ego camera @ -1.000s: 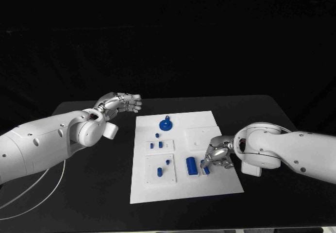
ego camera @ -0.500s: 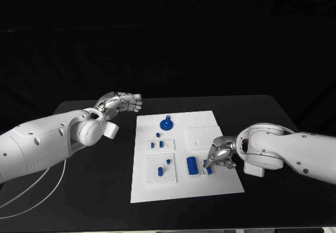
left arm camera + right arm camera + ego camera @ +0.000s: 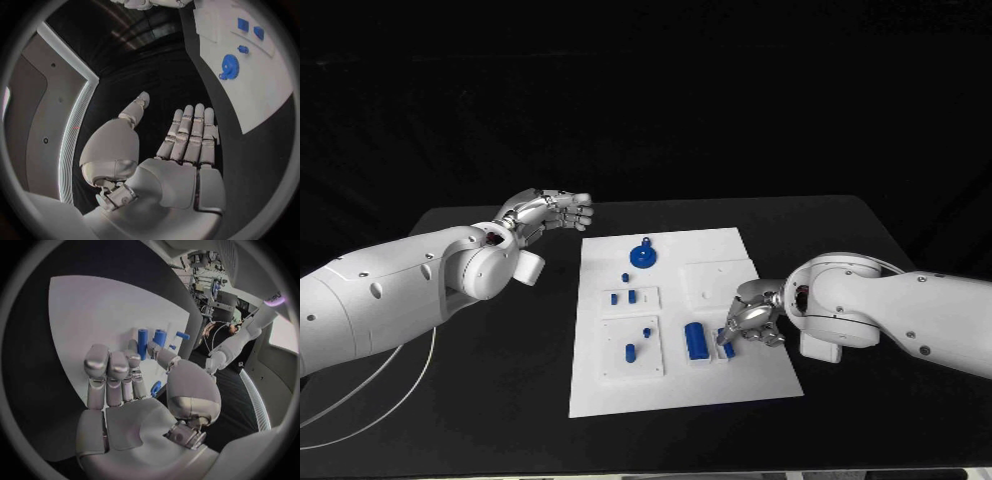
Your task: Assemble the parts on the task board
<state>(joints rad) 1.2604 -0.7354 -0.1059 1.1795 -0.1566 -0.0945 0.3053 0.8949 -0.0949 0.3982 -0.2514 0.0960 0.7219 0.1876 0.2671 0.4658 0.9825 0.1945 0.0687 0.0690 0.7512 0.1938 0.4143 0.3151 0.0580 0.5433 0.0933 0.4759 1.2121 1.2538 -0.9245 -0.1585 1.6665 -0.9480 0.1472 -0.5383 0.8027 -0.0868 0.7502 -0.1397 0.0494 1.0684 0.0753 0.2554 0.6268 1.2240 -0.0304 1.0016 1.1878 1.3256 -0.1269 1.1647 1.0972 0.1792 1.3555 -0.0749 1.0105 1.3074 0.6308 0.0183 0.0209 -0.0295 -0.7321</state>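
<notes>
Head view: task board [image 3: 678, 385] lies mid-tabletop [image 3: 473, 410], bare black surface on all sides. Right hand [image 3: 750, 325], at the board's 3 o'clock edge, fingers [image 3: 114, 371] curled above a small blue part [image 3: 726, 338]; whether they clamp it cannot be told. Blue cylinder [image 3: 692, 339] adjacent. Blue gear [image 3: 642, 258] at 12 o'clock. Left hand [image 3: 548, 212], off-board at 10 o'clock, fingers [image 3: 190, 131] straight, holding nothing.

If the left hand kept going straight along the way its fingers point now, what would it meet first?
Probably nothing close. The left hand is open beside the task board, and its fingers point past the board's far corner over bare black table. Depth is unclear, so the blue gear looks off that line.
</notes>
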